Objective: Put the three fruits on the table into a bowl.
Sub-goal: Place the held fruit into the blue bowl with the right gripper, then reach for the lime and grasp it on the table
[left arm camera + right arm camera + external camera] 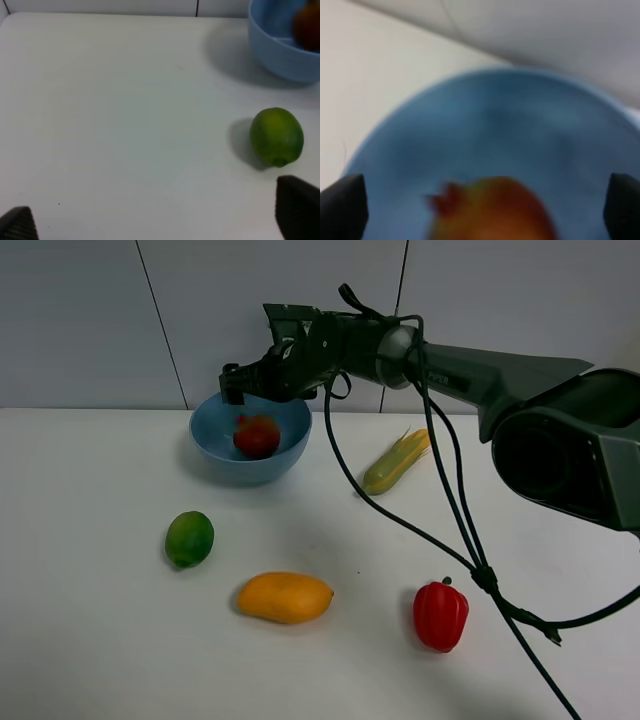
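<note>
The red pomegranate lies inside the light-blue bowl at the back left of the white table. My right gripper hovers just above the bowl, reaching across from the right. The right wrist view shows its jaws wide apart and open over the blurred pomegranate and the bowl. A green lime and an orange-yellow mango rest on the table in front of the bowl. In the left wrist view my left gripper is open, with the lime just beyond one finger.
A yellow-green corn cob lies right of the bowl. Near the front right stands a red bell pepper. The right arm's black cable hangs down across the right side of the table.
</note>
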Available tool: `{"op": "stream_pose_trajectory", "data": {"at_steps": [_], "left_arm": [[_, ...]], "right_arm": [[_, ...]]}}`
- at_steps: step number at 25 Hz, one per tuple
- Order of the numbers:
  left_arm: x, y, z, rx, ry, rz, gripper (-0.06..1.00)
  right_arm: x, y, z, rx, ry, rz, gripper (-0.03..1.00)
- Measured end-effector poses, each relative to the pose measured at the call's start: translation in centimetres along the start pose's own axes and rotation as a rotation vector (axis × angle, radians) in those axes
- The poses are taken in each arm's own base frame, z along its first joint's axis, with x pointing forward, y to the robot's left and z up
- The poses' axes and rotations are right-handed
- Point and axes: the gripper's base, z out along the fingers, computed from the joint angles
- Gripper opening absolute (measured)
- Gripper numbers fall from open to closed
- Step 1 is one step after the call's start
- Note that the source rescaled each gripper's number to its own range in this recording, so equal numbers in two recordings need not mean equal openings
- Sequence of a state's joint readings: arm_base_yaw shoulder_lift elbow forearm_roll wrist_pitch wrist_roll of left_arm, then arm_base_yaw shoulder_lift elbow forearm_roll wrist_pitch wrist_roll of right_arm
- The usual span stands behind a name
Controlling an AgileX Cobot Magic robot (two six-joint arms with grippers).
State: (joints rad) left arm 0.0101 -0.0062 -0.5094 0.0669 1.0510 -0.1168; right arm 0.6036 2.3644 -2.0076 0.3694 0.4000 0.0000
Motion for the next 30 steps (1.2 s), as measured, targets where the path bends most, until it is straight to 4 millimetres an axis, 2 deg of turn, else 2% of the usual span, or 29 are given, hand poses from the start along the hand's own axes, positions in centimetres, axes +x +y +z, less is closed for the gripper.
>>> {"op": "stream_pose_trajectory", "data": {"at_steps": [3,6,8,10,13,16,19,22,24,26,28,30], "left_arm": [[0.0,0.0,0.0,0.000,0.000,0.000,0.86],[0.0,0.0,0.0,0.000,0.000,0.000,0.86],[0.0,0.0,0.0,0.000,0.000,0.000,0.86],[0.0,0.0,0.0,0.000,0.000,0.000,0.86],[0.0,0.0,0.0,0.000,0.000,0.000,0.86],[0.0,0.0,0.0,0.000,0.000,0.000,0.86],[0.0,0.0,0.0,0.000,0.000,0.000,0.86],[0.0,0.0,0.0,0.000,0.000,0.000,0.86],[0.0,0.0,0.0,0.000,0.000,0.000,0.86],[0.0,0.0,0.0,0.000,0.000,0.000,0.86],[0.0,0.0,0.0,0.000,0.000,0.000,0.86],[0.0,0.0,0.0,0.000,0.000,0.000,0.86]], "right_arm": [[-0.2,0.1,-0.1,-0.003,-0.022,0.004,0.88],[-0.7,0.4,-0.7,-0.016,-0.017,0.028,0.89],[-1.6,1.1,-2.3,-0.029,-0.011,0.021,0.89],[-3.3,2.2,-4.9,-0.040,-0.033,-0.018,0.89],[-6.8,4.1,-11.2,-0.038,-0.115,-0.133,0.89],[-9.8,5.5,-19.2,-0.014,-0.198,-0.219,0.89],[-11.5,4.9,-27.2,0.053,-0.242,-0.258,0.89],[-12.2,3.2,-35.5,0.182,-0.296,-0.279,0.89],[-11.5,2.2,-40.9,0.276,-0.342,-0.261,0.89],[-9.8,1.1,-46.5,0.379,-0.405,-0.226,0.89],[-6.8,-0.1,-50.4,0.480,-0.434,-0.185,0.89],[-2.6,-0.5,-54.5,0.582,-0.484,-0.139,0.89]]}}
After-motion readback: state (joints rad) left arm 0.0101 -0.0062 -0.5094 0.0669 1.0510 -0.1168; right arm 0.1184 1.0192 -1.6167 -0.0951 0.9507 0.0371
